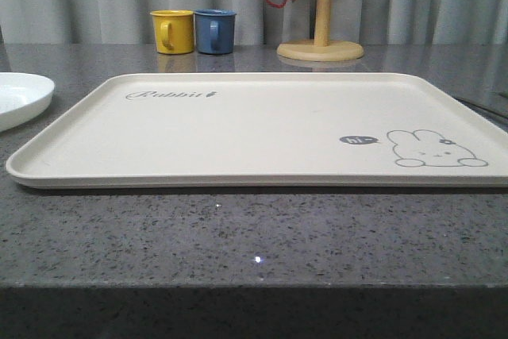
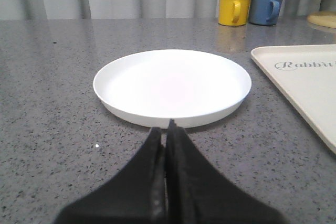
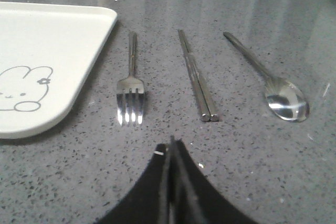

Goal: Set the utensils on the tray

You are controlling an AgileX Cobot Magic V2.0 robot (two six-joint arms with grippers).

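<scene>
Nothing had yet been placed: the cream tray (image 1: 238, 129) lay bare. The left gripper (image 2: 167, 129) was closed and empty, the white plate (image 2: 172, 85) just ahead of its tips. The right gripper (image 3: 171, 148), likewise closed on nothing, faced the fork (image 3: 131, 85), chopsticks (image 3: 197, 77) and spoon (image 3: 273, 85), lying beside the tray. Next, it seemed, either would need opening before any grasp.

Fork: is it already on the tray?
No. In the right wrist view the fork lies on the grey counter beside the tray, not touching it.

Tray (image 1: 262, 129): grey script "Rabbit" far-left; "hi" bubble beside rabbit drawing.
</scene>
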